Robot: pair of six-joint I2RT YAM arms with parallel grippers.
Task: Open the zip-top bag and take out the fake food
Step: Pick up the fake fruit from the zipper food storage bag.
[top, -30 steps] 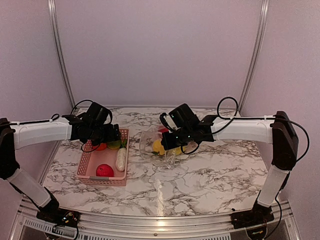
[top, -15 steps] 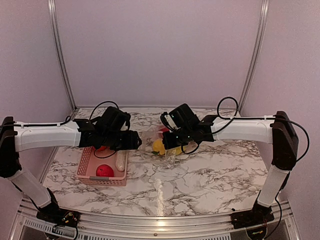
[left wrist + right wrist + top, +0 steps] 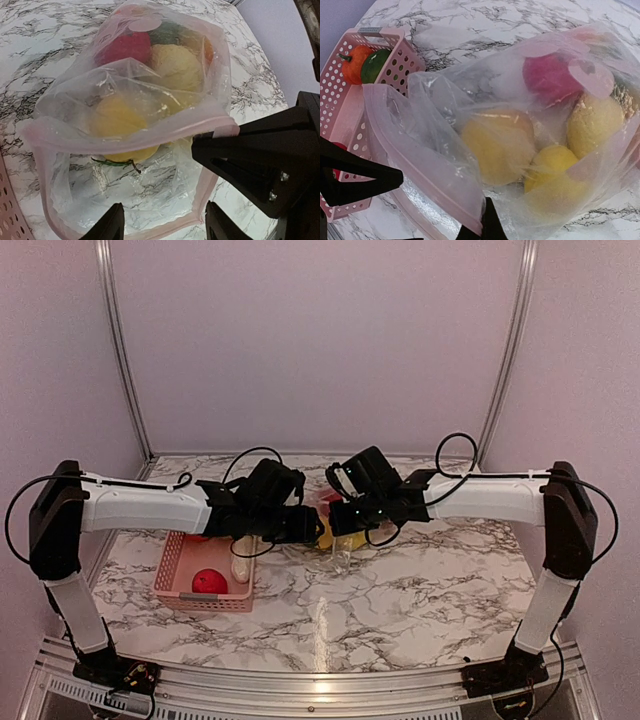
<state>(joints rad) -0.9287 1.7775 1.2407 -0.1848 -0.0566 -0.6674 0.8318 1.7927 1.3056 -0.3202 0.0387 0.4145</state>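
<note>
One pink basket (image 3: 172, 565) left of the zip-top bag (image 3: 75, 100) (fake food (image 3: 117, 120) inside); right claw (image 3: 481, 224) pinches its rim; left claw (image 3: 165, 226) gapes.

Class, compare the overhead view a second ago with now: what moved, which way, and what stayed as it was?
The left arm swung right, from above the pink perforated plastic basket to the open mouth of the clear zip-top plastic bag. The left fingers narrowed but grip nothing yet. Unchanged: the right fingers pinch the bag's rim, the plastic fruit stays inside, and the basket keeps its place.
</note>
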